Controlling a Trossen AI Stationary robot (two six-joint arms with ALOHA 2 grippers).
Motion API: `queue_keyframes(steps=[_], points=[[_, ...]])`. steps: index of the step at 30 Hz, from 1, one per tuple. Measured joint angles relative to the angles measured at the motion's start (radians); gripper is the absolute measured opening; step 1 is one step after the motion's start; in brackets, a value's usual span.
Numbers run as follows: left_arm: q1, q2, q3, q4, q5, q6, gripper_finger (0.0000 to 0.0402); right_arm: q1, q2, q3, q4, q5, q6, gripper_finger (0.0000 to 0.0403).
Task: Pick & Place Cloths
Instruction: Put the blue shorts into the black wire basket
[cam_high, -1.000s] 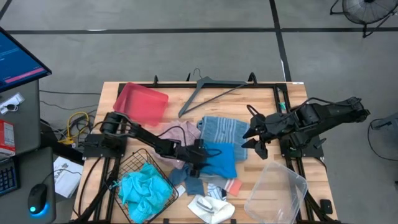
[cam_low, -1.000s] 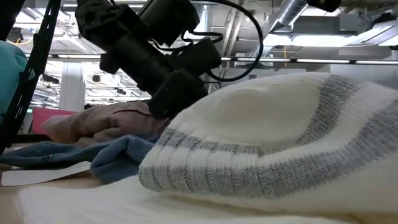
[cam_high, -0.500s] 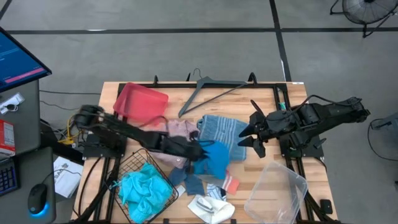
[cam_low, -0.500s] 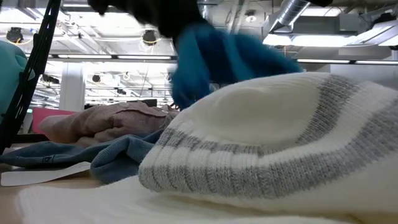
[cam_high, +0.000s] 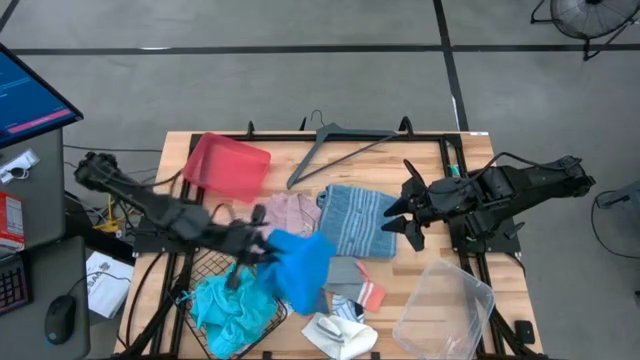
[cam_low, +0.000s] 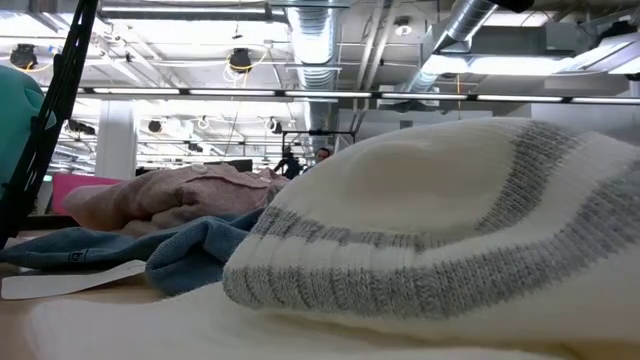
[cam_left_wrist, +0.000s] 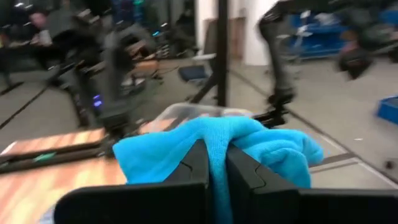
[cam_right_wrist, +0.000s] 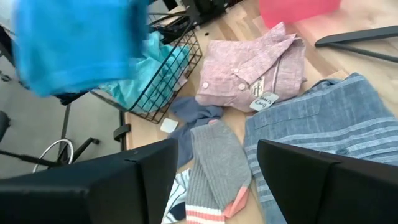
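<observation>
The left gripper (cam_high: 262, 249) is pressed together on a blue cloth (cam_high: 300, 268), holding it clear of the table (cam_high: 420, 155) at the edge of the wire basket (cam_high: 215, 265). In the left wrist view the cloth (cam_left_wrist: 217, 146) is pinched between the two dark fingers (cam_left_wrist: 198, 163) and drapes to both sides of them.

The basket holds a turquoise cloth (cam_high: 228, 305).

The right gripper (cam_high: 400, 222) hovers over the right edge of the striped cloth (cam_high: 355, 218), fingers spread and holding nothing. In the right wrist view its fingers (cam_right_wrist: 134, 177) stand well apart above the grey sock (cam_right_wrist: 217, 174).

On the table:
- The pink checked shirt (cam_high: 290, 212) lies flat just left of the striped cloth, touching it.
- The grey sock (cam_high: 355, 280), coral at the tip, lies below the striped cloth.
- A white cloth (cam_high: 338, 335) lies at the near edge; in the low view it (cam_low: 450, 240) fills most of the frame, with grey bands.
- A dark blue piece (cam_right_wrist: 189, 112) lies between the basket and the sock.
- The red tray (cam_high: 228, 165) is at the far left, the hanger (cam_high: 335, 145) at the far edge.
- A clear bin (cam_high: 445, 305) is at the near right corner.
</observation>
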Motion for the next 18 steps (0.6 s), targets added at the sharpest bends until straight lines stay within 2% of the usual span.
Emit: queue_keyframes(steps=[3, 7, 14, 18], points=[[-0.111, -0.010, 0.000, 0.002, -0.028, 0.006, 0.0000, 0.000, 0.000, 0.000, 0.000, 0.001, 0.001, 0.0217], [-0.275, -0.011, -0.047, 0.005, -0.164, -0.048, 0.0000, 0.000, 0.000, 0.000, 0.000, 0.001, 0.001, 0.0217], [-0.533, -0.058, -0.252, -0.007, -0.385, -0.417, 0.0000, 0.000, 0.000, 0.000, 0.000, 0.005, 0.002, 0.0217], [-0.648, -0.110, -0.387, -0.014, -0.505, -0.589, 0.0000, 0.000, 0.000, 0.000, 0.000, 0.046, 0.012, 0.0217]])
